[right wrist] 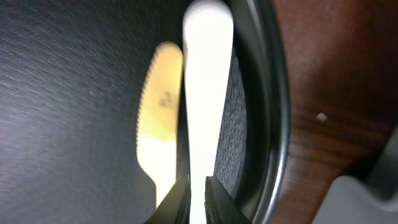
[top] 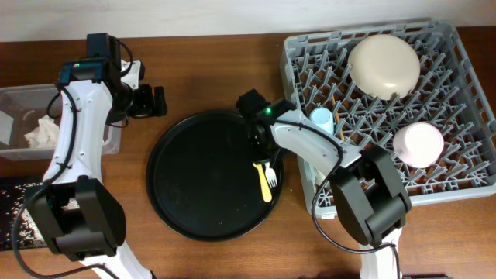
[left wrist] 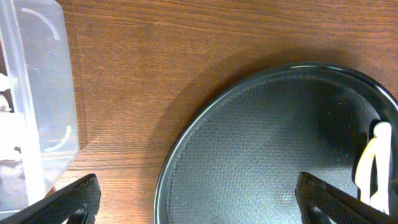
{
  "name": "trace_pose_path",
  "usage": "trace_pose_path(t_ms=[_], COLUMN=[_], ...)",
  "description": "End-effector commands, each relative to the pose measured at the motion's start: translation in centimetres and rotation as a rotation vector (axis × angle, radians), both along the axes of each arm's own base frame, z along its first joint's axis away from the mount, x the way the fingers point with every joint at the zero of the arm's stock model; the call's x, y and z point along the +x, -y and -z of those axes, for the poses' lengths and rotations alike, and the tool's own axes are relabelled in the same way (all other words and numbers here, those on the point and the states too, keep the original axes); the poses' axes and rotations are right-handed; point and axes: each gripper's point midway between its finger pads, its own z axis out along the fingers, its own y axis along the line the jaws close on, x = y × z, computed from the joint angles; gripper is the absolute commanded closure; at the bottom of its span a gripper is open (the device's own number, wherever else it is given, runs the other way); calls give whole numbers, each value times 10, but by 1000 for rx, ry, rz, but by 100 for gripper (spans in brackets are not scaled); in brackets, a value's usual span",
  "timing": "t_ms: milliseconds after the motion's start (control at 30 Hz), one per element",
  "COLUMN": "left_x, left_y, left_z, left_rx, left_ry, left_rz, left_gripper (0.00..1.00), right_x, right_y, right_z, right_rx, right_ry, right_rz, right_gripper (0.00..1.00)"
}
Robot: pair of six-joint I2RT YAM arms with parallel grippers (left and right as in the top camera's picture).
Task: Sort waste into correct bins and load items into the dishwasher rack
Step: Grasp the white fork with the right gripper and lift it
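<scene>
Down at the frame's bottom edge the right gripper [right wrist: 198, 202] is mostly cut off, its fingertips just above the white fork's handle beside a blurred yellow knife [right wrist: 158, 118] on the tray [right wrist: 62, 93]. The left gripper [left wrist: 199, 202] hangs spread wide, empty, near the tub [left wrist: 50, 93].

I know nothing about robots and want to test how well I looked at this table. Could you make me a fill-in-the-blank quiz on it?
The pink bowl sits in the grey ____.
The crumpled tissues lie in the ____ tub.
The right gripper is just above a white utensil lying on the round black ____.
The left gripper is ____ and holds nothing.
Missing words: rack, clear, tray, open.
</scene>
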Motion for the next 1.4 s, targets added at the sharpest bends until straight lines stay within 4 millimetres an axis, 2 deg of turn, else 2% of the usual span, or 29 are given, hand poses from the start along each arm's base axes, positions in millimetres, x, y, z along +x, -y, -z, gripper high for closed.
trace_pose_path(t_ms=[0,67,100,167,233,267,400,567,600,633,733,800,867,933,1000,1033,1067,1100,1167,1233,1267,1300,1367], left_x=[2,2,2,2,2,2,2,2,2,2,2,2,2,2,2,2,2,2,2,2,2,2,2], left_y=[-2,-2,-2,-2,-2,-2,-2,-2,-2,-2,-2,-2,-2,-2,-2,-2,-2,-2,-2,-2,-2,-2,-2], left_z=[-7,-7,-7,-7,-7,-7,-7,-7,-7,-7,-7,-7,-7,-7,-7,-7,-7,-7,-7,-7,-7,-7,-7], left_rx=[3,3,3,3,3,3,3,3,3,2,3,2,3,2,3,3,2,3,3,3,3,3,3], left_ry=[18,18,18,18,18,18,18,18,18,18,18,18,18,18,18,18,18,18,18,18,18,18,18], left_rz=[-13,-13,-13,-13,-12,-13,-13,-13,-13,-13,-13,-13,-13,-13,-13,-12,-13,-13,-13,-13,-13,-13,-13], left_gripper=[0,0,0,0,0,0,0,0,0,0,0,0,0,0,0,0,0,0,0,0,0,0,0], right_x=[23,27,22,9,0,-1,-9,-19,-20,-20,-21,-12,4,21,34,35,29,21,3,-10,-16,-20,-30], right_y=[-11,-14,-11,-2,4,4,10,16,16,16,13,6,-6,-21,-26,-25,-21,-16,-4,4,6,9,15], right_z=[-36,-58,-59,-47,-25,-10,21,43,44,44,43,31,1,-42,-93,-103,-103,-94,-63,-19,-3,9,31], right_rx=[32,40,26,-8,-26,-22,-25,-28,-30,-27,-14,7,37,88,117,121,105,82,26,4,3,-1,-10], right_ry=[66,77,56,4,-24,-18,-23,-29,-31,-33,-40,-23,8,47,94,101,77,41,-32,-70,-79,-84,-97], right_rz=[7,8,8,8,7,8,7,8,8,7,7,5,4,0,6,8,9,10,11,12,15,15,15], right_gripper=[87,88,89,87,77,66,59,60,74,82,82,82,82,83,84,84,84,84,82,75,65,59,55])
